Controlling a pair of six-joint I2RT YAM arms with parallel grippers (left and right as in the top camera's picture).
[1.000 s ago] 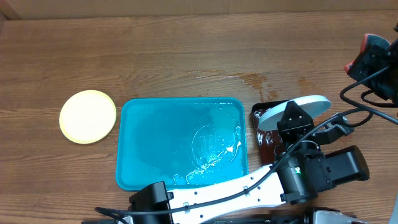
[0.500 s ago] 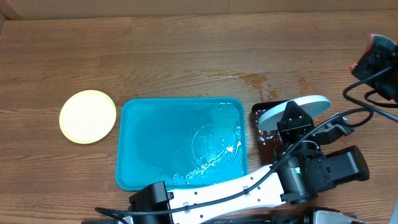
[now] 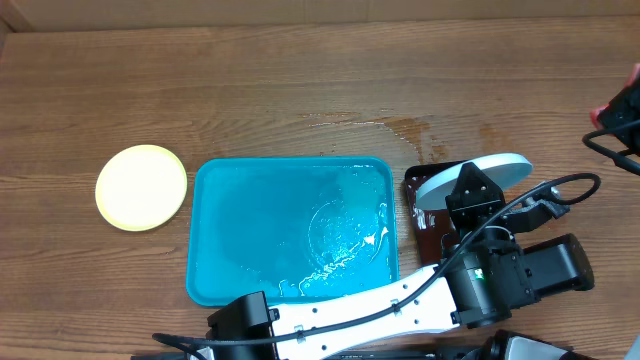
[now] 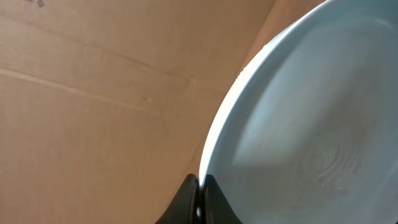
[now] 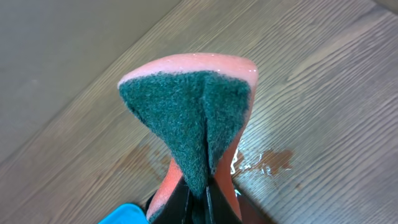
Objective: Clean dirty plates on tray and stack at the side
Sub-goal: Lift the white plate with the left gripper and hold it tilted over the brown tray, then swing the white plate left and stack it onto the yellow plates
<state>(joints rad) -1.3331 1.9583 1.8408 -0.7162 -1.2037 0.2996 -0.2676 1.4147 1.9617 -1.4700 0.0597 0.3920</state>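
Robot test bench, wood-grain table (image 3: 300, 80), cardboard wall (image 4: 93, 93), cabled arm (image 3: 380, 300).

Folded sponge (image 5: 193, 124); brown tray (image 3: 430, 238); wet wooden table (image 3: 300, 80).

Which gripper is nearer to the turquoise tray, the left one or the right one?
Left. The left gripper, shut on a pale plate, hangs just right of the turquoise tray; the right gripper, holding a sponge, is far off at the overhead view's right edge.

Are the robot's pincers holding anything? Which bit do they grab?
Yes. The left pincer pinches the pale blue plate by its rim. The right pincer squeezes the folded sponge at one end.
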